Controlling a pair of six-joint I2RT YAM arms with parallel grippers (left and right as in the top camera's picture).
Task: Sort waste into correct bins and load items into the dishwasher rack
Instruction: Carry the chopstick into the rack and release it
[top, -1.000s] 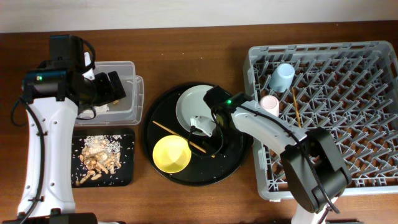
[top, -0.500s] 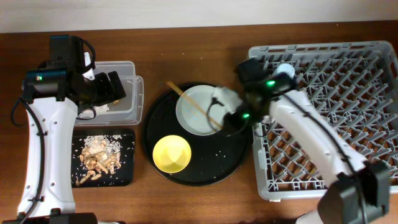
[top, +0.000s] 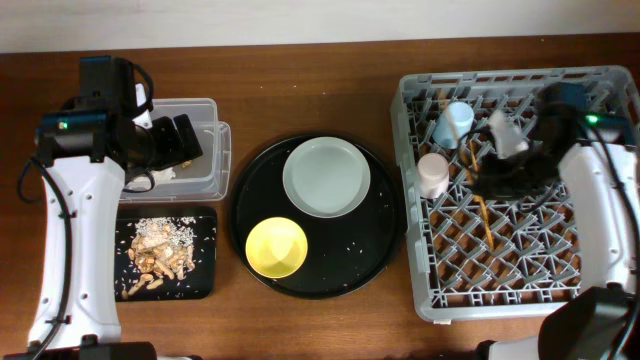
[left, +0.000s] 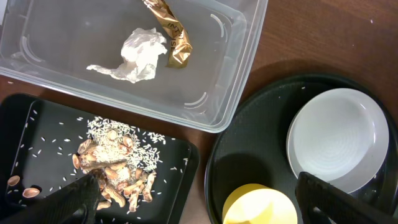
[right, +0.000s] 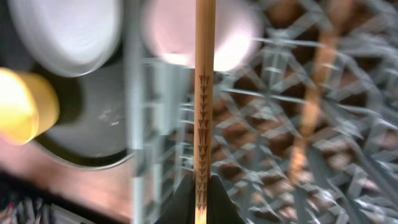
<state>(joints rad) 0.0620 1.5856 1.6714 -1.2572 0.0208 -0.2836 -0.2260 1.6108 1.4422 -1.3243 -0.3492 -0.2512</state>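
Observation:
My right gripper (top: 508, 170) is shut on a wooden chopstick (right: 204, 93) and holds it over the grey dishwasher rack (top: 560, 280); the view is blurred. The other chopstick (top: 472, 160) lies in the rack beside the pink cup (top: 433, 172) and the light blue cup (top: 453, 123). The pale plate (top: 326, 177) and the yellow bowl (top: 276, 247) sit on the round black tray. My left gripper (left: 199, 208) is open and empty above the clear tub (left: 239, 81), which holds the white tissue (left: 134, 56) and the brown-gold wrapper (left: 171, 34). Food scraps (left: 115, 168) lie in the flat black tray (top: 205, 250).
The large round black tray (top: 370, 250) stands between the bins and the rack, with scattered white crumbs on it. Bare wooden table (top: 330, 100) shows behind it. The rack fills the right side up to the table's front edge.
My right gripper has carried the chopstick from the round black tray, past the plate, to above the rack on the right. The left arm has not moved.

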